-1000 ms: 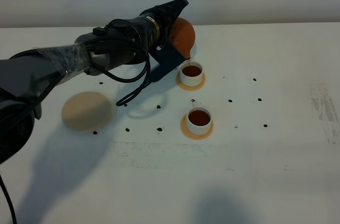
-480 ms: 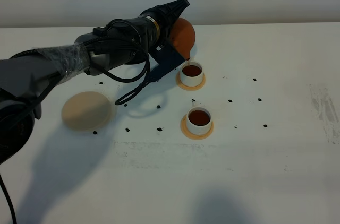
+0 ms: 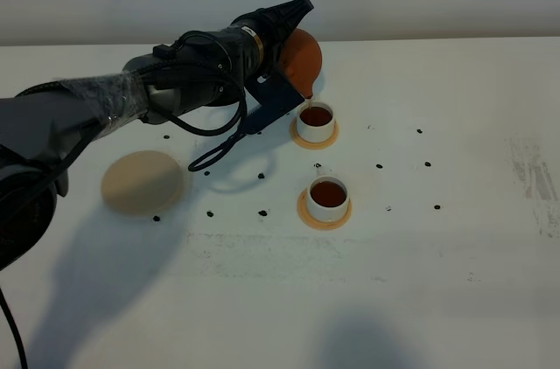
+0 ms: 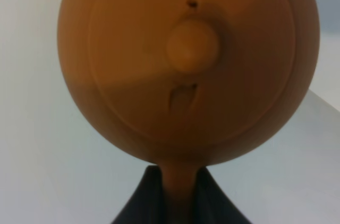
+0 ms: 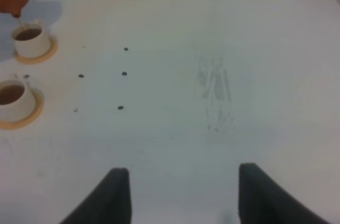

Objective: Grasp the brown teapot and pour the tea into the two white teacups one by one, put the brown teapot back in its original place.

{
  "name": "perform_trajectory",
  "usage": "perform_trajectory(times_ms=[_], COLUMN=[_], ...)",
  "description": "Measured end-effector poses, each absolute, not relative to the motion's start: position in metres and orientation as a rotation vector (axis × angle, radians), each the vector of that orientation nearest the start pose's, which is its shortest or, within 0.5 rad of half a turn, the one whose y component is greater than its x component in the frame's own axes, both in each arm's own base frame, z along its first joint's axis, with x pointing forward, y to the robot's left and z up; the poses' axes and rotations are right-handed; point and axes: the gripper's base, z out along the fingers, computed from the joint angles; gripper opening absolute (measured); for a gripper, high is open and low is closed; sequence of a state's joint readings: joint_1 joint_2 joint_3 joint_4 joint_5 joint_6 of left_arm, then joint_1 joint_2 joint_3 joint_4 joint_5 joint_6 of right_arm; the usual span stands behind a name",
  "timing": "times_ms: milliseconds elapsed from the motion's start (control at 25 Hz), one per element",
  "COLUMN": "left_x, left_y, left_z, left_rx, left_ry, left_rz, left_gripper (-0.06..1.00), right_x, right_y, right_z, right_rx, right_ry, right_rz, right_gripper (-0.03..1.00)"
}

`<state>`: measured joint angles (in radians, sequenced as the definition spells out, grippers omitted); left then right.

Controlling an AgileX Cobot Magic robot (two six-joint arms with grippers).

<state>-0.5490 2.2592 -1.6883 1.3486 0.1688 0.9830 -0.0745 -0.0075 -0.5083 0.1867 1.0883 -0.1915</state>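
Observation:
My left gripper (image 3: 278, 54) is shut on the handle of the brown teapot (image 3: 301, 61) and holds it tilted, spout down, over the far white teacup (image 3: 316, 121). A thin stream of tea (image 3: 316, 114) runs into that cup. The near white teacup (image 3: 328, 197) also holds dark tea. In the left wrist view the teapot's lid and knob (image 4: 191, 45) fill the picture, with the handle (image 4: 179, 189) between my fingers. The beige coaster (image 3: 144, 182) lies bare at the left. My right gripper (image 5: 178, 195) is open and empty, off to the right of both cups (image 5: 31, 39) (image 5: 14, 98).
Each cup stands on a small orange coaster (image 3: 314, 139) (image 3: 324, 216). Small dark marks (image 3: 262, 212) dot the white table (image 3: 455, 247) around the cups. A loose black cable (image 3: 214, 156) hangs from the left arm. A scuffed patch (image 3: 534, 181) lies at the right.
Almost nothing has moved: the left arm holds the teapot tilted over the far cup throughout, and the tea keeps running.

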Motion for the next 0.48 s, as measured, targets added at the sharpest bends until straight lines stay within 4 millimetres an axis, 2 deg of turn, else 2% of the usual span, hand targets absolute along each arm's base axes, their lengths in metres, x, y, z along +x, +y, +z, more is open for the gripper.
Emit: perform_trajectory(times_ms=[480], left_x=[0.4507], left_y=[-0.2584], left_z=[0.1747], left_rx=[2.301], left_ry=[0.417], left_rz=[1.171], left_gripper=[0.12], right_x=[-0.0078], right_y=[0.0156], right_z=[0.2784], right_rx=[-0.133], right_ry=[2.038], right_rz=[0.058], right_gripper=[0.44])
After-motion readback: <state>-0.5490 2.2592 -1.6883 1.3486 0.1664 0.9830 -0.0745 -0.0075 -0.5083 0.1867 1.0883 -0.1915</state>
